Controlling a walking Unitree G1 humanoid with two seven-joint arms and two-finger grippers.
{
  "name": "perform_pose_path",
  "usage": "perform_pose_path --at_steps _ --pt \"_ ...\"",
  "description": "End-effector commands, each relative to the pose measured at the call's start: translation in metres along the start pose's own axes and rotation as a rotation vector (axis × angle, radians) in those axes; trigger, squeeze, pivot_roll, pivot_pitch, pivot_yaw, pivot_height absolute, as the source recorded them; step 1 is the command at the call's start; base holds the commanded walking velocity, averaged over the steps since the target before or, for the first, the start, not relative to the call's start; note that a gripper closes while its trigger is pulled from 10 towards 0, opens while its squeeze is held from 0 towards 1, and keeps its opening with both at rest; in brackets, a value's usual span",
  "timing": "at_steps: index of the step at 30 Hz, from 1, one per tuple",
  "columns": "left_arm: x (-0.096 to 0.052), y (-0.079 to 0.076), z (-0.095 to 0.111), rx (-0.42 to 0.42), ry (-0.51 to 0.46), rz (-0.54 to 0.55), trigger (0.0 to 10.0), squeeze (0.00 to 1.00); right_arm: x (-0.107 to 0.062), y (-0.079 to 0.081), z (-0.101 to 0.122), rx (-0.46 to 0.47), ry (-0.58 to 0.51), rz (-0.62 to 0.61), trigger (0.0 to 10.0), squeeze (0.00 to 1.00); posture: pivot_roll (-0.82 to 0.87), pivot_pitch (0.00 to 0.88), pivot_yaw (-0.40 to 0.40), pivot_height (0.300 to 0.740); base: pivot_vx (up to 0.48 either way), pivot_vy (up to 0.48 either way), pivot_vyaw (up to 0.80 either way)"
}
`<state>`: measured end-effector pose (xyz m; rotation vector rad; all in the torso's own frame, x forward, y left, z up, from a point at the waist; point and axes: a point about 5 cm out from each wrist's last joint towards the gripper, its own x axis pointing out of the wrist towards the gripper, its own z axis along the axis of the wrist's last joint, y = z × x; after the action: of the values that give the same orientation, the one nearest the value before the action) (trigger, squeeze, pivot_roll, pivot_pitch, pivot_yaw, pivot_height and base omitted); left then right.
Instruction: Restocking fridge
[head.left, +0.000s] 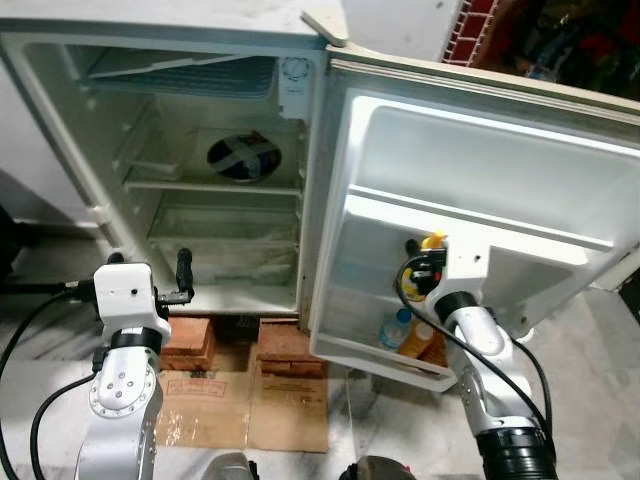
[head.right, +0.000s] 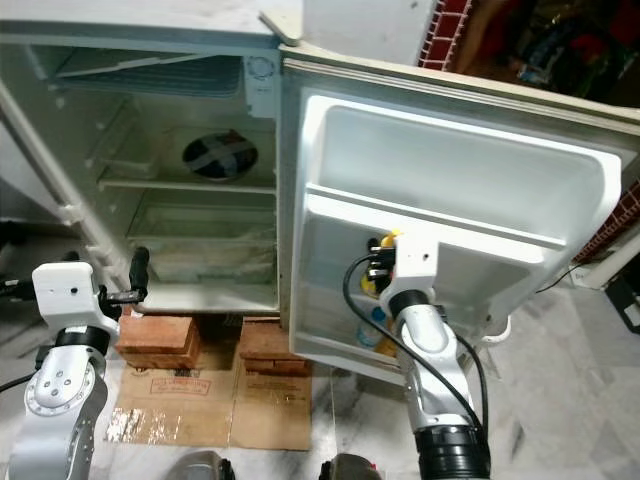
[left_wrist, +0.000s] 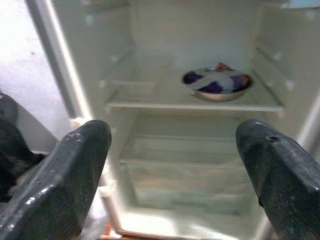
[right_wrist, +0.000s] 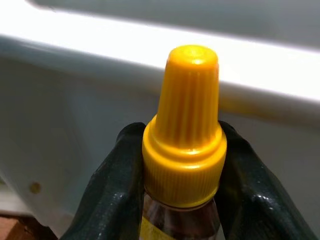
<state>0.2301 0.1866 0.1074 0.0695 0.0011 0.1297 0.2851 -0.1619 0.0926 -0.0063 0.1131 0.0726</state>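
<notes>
Cardboard sheet (head.left: 245, 405) on the floor below the fridge: dark printed lines and a small mark, too small and blurred to read.
Yellow-capped bottle (right_wrist: 183, 145): a sliver of yellow label under the cap, no letters legible.
Blue-capped bottle (head.left: 394, 328) in the door's bottom shelf: label too small to read.
Round dial (head.left: 293, 71) at the top of the fridge interior: markings cannot be made out.
Fridge door (head.right: 470, 180): inner lining plain white, no lettering legible.
Readable text overall: none.
</notes>
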Motion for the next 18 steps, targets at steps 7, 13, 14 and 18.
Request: perform_pose_path --at_steps 7,13,14,18 --pt "-0.0050 -0.0047 -0.0053 0.011 0.042 -0.037 10.0 0.00 -0.0005 -0.0010 0.0159 0.015 -0.061 -0.012 10.0 0.00 0.05 0.056 -0.020 0.706 0.000 0.000 0.00" --pt "0.0000 -0.0058 -0.0036 0.010 0.034 -0.036 10.0 0.00 0.0009 -0.0016 0.0184 0.020 -0.069 -0.006 10.0 0.00 0.04 0.056 -0.021 0.671 0.000 0.000 0.00" --pt "0.0000 -0.0062 -0.0038 0.011 0.033 -0.036 10.0 0.00 0.0015 -0.0014 0.0194 0.022 -0.074 -0.003 10.0 0.00 0.04 0.056 -0.021 0.661 0.000 0.000 0.00" --pt "0.0009 -0.0053 -0.0023 0.010 0.028 -0.025 10.0 0.00 0.0042 0.0040 0.0240 0.022 -0.094 0.035 10.0 0.00 0.04 0.061 -0.024 0.641 0.000 0.000 0.00"
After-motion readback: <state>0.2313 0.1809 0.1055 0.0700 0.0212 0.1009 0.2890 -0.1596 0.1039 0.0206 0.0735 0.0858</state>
